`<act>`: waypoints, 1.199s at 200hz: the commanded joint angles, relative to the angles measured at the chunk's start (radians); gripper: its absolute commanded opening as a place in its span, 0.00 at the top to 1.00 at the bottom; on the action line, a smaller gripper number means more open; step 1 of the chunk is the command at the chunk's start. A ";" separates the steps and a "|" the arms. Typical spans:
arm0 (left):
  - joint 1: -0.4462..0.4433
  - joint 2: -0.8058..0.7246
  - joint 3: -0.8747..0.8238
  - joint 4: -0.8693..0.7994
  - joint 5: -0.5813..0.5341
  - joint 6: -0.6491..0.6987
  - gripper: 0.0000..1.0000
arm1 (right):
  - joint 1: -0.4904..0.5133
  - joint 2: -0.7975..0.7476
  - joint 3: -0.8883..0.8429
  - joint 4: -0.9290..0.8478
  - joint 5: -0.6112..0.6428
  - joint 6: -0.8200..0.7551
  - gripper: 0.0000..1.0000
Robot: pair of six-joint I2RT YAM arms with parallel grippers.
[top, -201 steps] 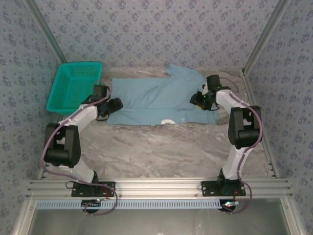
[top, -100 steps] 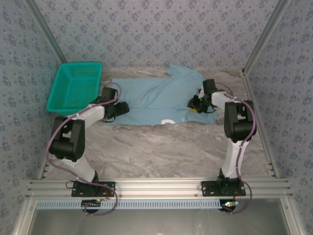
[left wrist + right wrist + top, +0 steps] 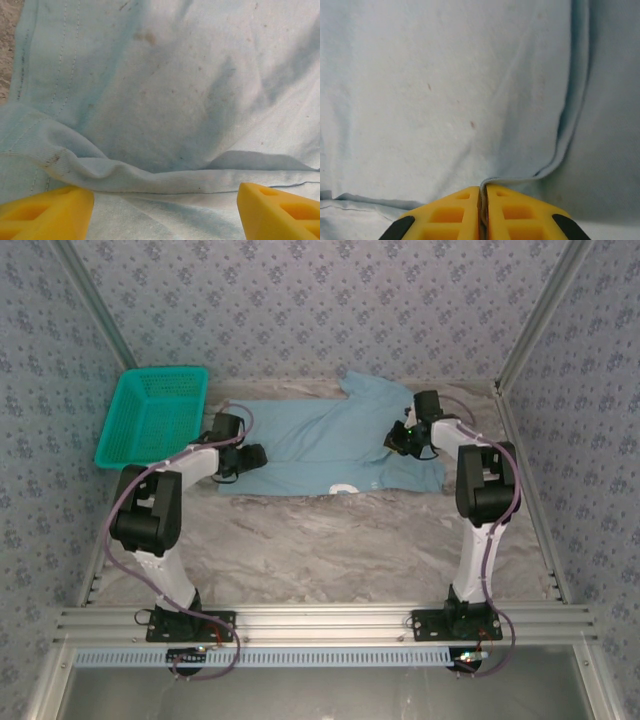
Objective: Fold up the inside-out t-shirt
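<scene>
The inside-out t-shirt lies spread on the far part of the desk, with the mesh basket just left of it. The left gripper is at its left end, the right gripper on its right part.

The left arm and the right arm are built alike, with smooth white tubular links between chunky black joint housings. A purplish-grey cable runs along the outside of each, and thin reddish wires trail at each black base plate. The left gripper and the right gripper have black bodies. Close up, their fingers are bright yellow moulded wedges with recessed rectangular pockets. The right pair has black patches at the outer corners.
</scene>
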 commanded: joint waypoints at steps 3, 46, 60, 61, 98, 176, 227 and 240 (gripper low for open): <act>0.013 0.038 0.043 0.010 0.012 0.029 0.25 | 0.021 0.039 0.089 0.029 -0.006 0.027 0.88; 0.037 0.122 0.139 0.008 0.029 0.027 0.25 | 0.036 0.121 0.179 0.242 -0.048 0.183 0.86; 0.043 0.128 0.157 0.004 0.006 0.024 0.25 | 0.035 0.155 0.218 0.279 -0.056 0.204 0.82; 0.044 0.129 0.158 0.003 0.004 0.023 0.25 | 0.035 0.158 0.221 0.280 -0.056 0.205 0.82; 0.059 0.140 0.149 -0.044 -0.086 -0.003 0.25 | 0.018 0.236 0.326 0.258 -0.096 0.217 0.65; -0.007 -0.121 -0.046 0.045 -0.017 -0.035 0.23 | -0.051 -0.138 -0.071 -0.053 0.047 -0.107 0.56; -0.006 0.003 -0.014 0.004 0.006 0.002 0.24 | -0.079 -0.069 -0.108 -0.171 0.195 -0.178 0.58; -0.002 0.019 -0.014 -0.017 0.009 0.010 0.24 | -0.083 -0.063 -0.110 -0.210 0.230 -0.169 0.58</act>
